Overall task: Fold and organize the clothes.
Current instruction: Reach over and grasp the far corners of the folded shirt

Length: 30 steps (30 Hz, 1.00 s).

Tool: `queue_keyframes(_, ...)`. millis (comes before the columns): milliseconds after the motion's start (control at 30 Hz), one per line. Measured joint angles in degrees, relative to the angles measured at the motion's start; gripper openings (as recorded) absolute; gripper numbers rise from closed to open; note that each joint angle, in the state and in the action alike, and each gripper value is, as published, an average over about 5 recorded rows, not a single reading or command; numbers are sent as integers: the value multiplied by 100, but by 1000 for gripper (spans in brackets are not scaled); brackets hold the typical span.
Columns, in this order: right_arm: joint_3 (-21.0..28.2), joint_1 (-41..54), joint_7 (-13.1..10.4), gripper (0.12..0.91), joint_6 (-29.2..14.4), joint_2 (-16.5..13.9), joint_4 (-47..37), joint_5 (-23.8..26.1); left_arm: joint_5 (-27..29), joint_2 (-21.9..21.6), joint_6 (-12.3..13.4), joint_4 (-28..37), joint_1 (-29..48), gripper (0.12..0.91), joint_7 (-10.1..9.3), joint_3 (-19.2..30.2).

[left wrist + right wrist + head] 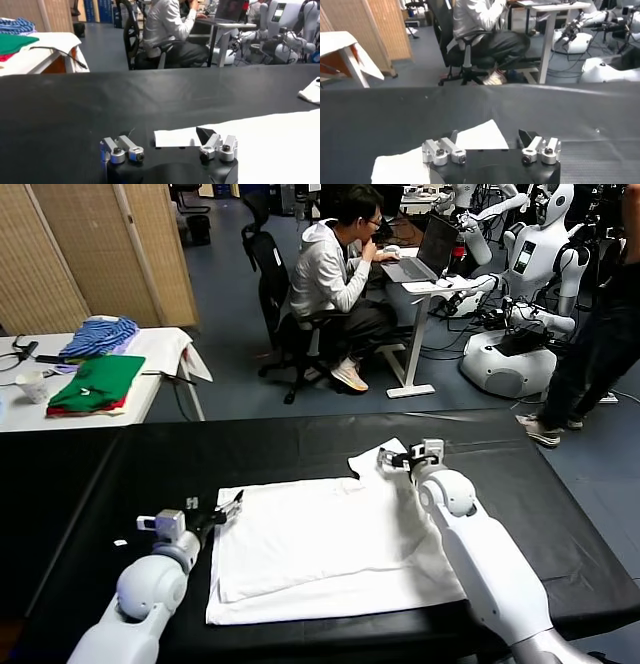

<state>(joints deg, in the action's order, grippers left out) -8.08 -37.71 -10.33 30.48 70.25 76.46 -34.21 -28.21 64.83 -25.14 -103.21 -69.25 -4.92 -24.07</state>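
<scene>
The clothes, one white T-shirt (pixel 320 549), lie flat on the black table (pixel 300 439), with a sleeve (pixel 375 459) sticking out at the far right. My left gripper (pixel 232 506) is low at the shirt's far-left corner. In the left wrist view it (pixel 167 135) stands open, with a corner of the shirt (pixel 175 137) lying between its fingers. My right gripper (pixel 405 456) is down at the sleeve. In the right wrist view it (pixel 488 136) has its jaws wide apart, and the sleeve's pointed white tip (pixel 480 137) lies between them.
A side table (pixel 165 344) at the left holds green and red folded garments (pixel 95 382), a blue striped cloth (pixel 98 336) and a cup (pixel 33 387). Beyond the black table a person (pixel 335 274) sits at a desk, another robot (pixel 520 284) stands by, and someone (pixel 600 334) stands at the right.
</scene>
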Motion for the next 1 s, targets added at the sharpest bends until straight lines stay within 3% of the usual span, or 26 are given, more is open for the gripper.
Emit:
queue_keyframes(400,24,-113,-5,173,14,-15,132,-1,-148,5,-95,-41,15,907,-45,-5)
queue_keyframes(900,-21,-251,-41,142,45,-85,327,4,-261,26,-261,-16,72,903,-140,-1)
queue_keyframes(1000,-38,-281,-48,142,47,-104,362,6,-287,27,-296,-9,85,865,-149,6)
